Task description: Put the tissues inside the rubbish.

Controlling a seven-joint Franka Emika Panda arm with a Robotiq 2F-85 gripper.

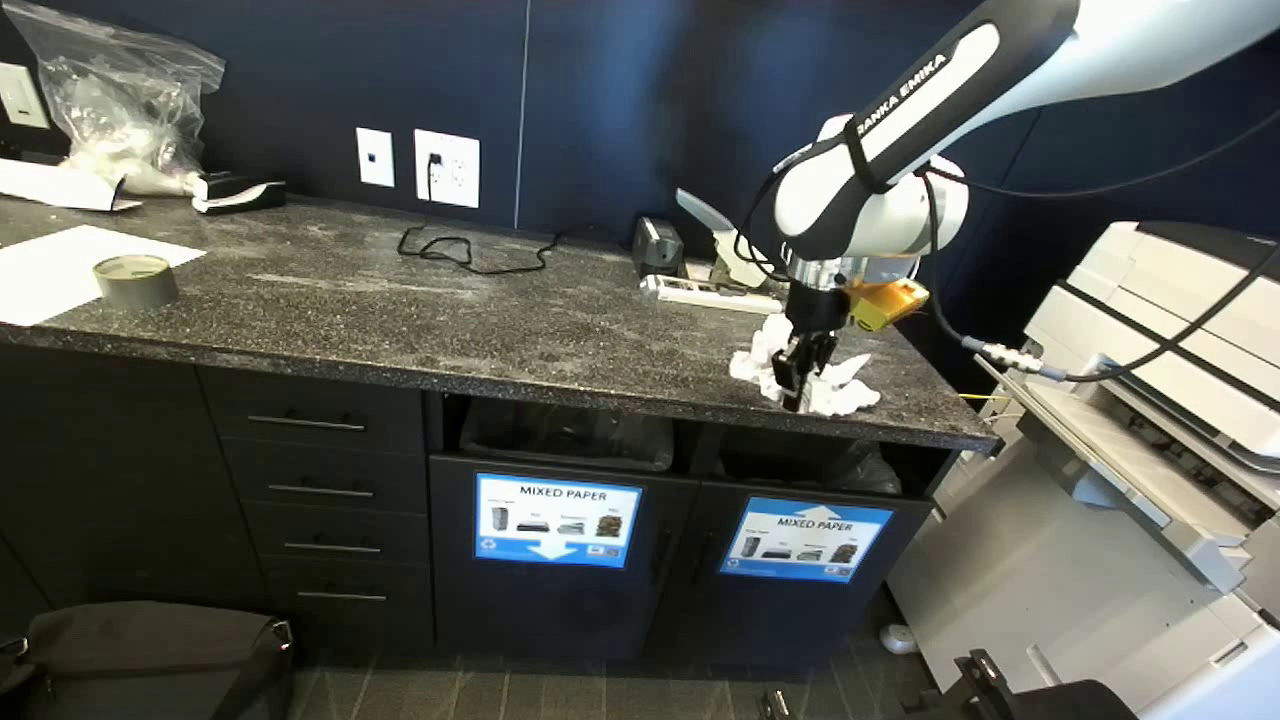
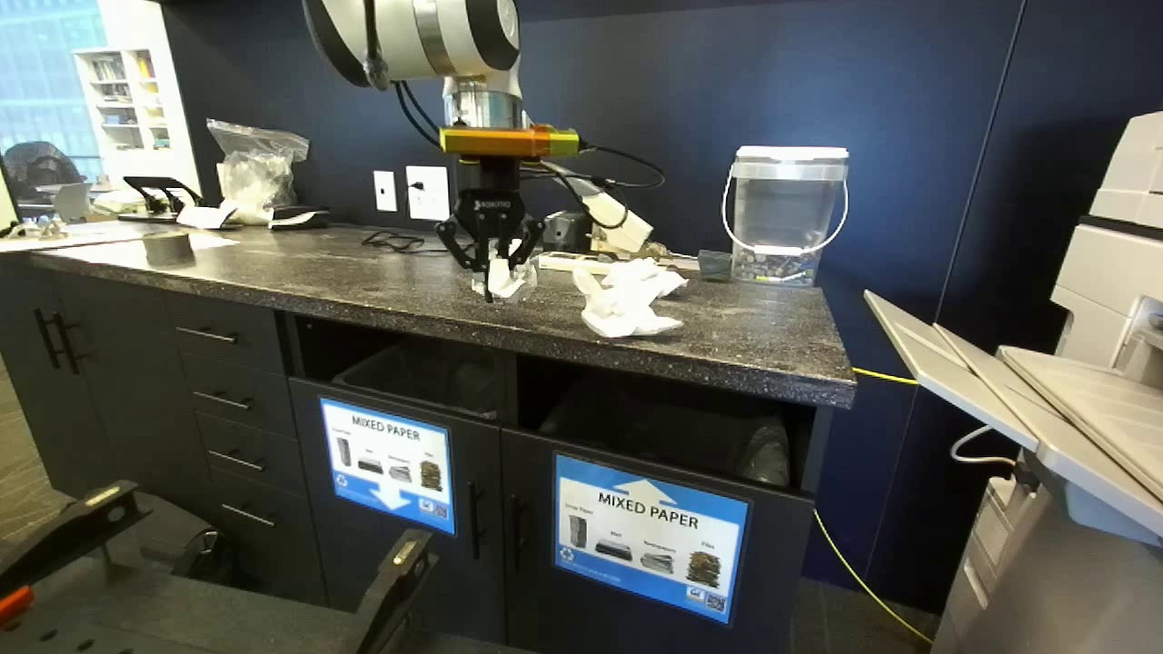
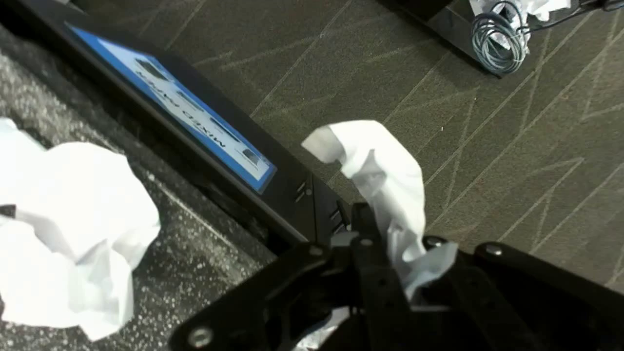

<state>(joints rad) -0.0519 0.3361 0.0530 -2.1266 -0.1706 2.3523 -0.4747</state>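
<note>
Wrist view: tissue (image 3: pixel 397 195) diagonal, tip leftward.

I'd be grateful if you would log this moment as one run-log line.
Pincer: gripping a crumpled tissue | Other tissues: bunched on countertop | Bins: beneath countertop | Drop: not yet done

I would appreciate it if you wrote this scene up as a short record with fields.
End effector: closed on a crumpled tissue, near the countertop front edge
Other tissues: loose pile on the countertop; exact count unclear
Bins: two, in cabinet openings beneath the countertop; contents hard to make out
MIXED PAPER signs: one arrow up, one down
Also present: tape roll, lidded clear bucket, office printer
Task status: gripped tissue not yet binned
</note>
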